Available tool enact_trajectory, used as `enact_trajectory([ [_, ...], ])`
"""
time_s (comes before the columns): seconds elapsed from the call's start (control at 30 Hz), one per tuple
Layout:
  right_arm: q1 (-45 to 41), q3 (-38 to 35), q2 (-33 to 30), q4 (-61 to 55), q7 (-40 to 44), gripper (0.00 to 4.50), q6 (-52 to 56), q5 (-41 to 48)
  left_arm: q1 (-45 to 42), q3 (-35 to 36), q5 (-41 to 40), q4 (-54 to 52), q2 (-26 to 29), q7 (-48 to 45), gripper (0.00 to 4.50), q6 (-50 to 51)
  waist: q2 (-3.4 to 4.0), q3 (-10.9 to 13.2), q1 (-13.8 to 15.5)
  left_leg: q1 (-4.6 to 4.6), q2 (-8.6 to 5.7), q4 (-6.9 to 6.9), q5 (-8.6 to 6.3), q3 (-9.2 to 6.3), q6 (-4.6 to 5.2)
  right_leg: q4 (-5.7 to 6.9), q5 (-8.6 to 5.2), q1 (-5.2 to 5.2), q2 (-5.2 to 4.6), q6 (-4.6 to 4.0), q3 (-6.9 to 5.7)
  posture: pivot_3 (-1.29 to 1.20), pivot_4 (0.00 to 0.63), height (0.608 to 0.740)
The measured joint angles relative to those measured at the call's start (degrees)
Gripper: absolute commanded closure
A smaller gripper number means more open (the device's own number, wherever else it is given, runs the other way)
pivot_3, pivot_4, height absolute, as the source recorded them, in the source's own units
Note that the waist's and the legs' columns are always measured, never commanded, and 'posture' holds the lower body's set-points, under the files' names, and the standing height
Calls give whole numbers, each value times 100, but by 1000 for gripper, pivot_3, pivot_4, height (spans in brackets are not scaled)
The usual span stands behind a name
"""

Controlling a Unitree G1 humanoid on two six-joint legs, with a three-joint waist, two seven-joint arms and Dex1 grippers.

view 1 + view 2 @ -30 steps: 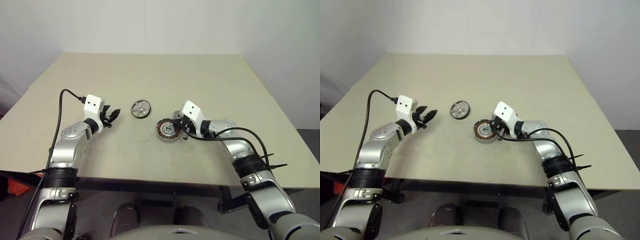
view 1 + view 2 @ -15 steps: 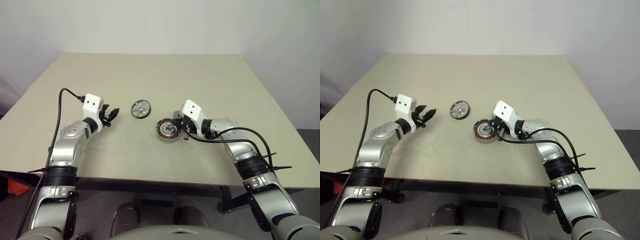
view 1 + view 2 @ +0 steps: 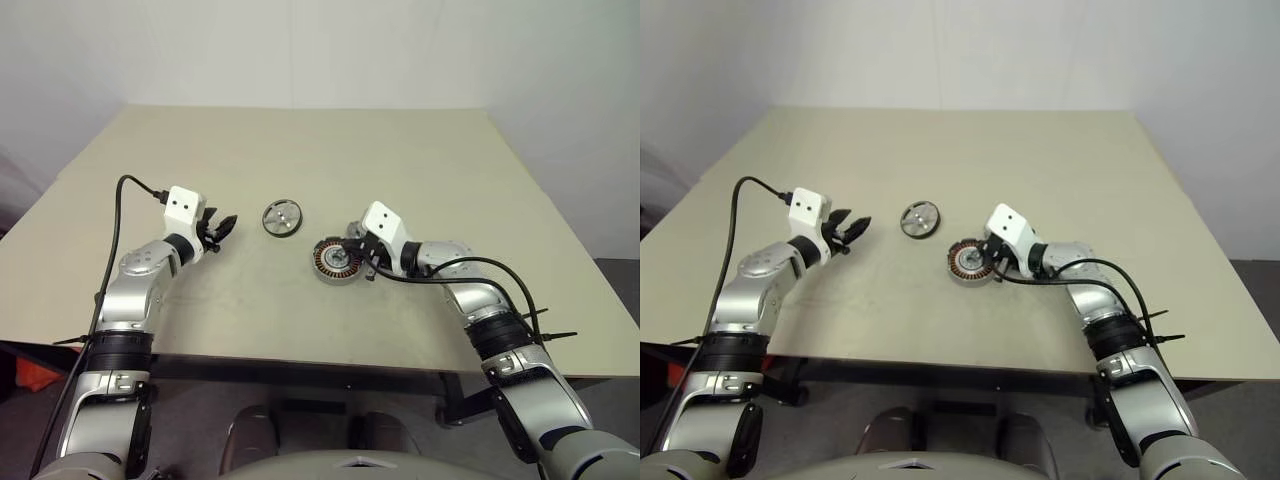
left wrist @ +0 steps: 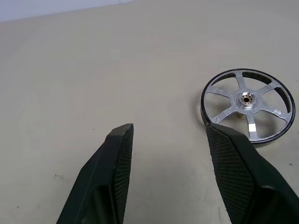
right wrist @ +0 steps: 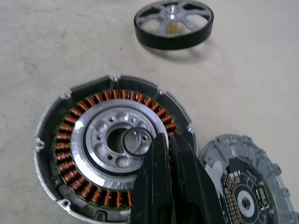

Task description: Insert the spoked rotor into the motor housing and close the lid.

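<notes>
The motor housing [image 3: 335, 262], a dark-rimmed disc with copper windings, lies on the table [image 3: 300, 150] near its middle. A small black ring [image 5: 135, 141] rests in its silvery centre. My right gripper [image 5: 166, 140] is shut, and its tips hover over the housing's inner edge beside that ring. The lid [image 5: 243, 186], a silvery disc with a circuit face, lies right beside the housing. The spoked rotor [image 3: 283, 218] lies flat a little farther back and to the left. My left gripper [image 4: 170, 135] is open and empty, hovering left of the rotor [image 4: 247, 105].
The beige table extends wide behind and to both sides of the parts. A black cable [image 3: 120, 210] runs from my left wrist, and another loops off my right forearm [image 3: 490, 265] near the front edge.
</notes>
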Motion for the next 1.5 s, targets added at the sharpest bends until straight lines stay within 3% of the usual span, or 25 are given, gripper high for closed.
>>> enact_trajectory([
  [1.5,193,66,13,-496,-27,4355,325,-55,-94,70,41,266,132,23,1890,-179,0,0,1,1,1,0,0,0,-1,1,0,0,0,0,0,0,0,740],
])
